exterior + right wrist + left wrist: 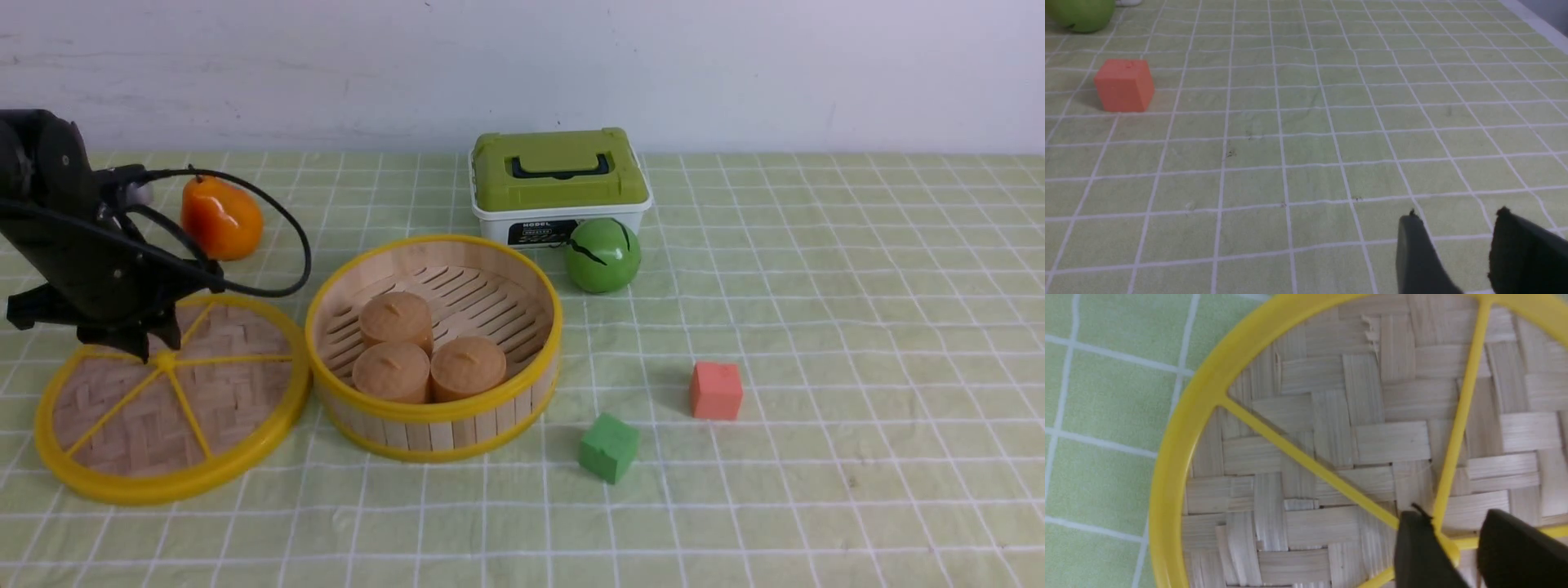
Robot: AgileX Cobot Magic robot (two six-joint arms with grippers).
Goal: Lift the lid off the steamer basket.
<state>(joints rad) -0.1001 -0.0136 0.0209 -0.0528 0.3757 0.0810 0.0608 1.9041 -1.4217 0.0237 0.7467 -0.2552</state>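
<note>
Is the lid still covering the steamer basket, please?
No, the lid lies on the table beside the steamer basket.

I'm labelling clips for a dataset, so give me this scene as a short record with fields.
lid: flat on the table, left of the basket
steamer basket: uncovered
basket contents: three brown round pieces
left claw: open, at the knob of the lid
right claw: open, holding nothing
blocks: red, green

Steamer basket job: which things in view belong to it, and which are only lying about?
For the job: lid, steamer basket, left gripper.

Lying about: orange fruit, box, green ball, red block, green block.
</note>
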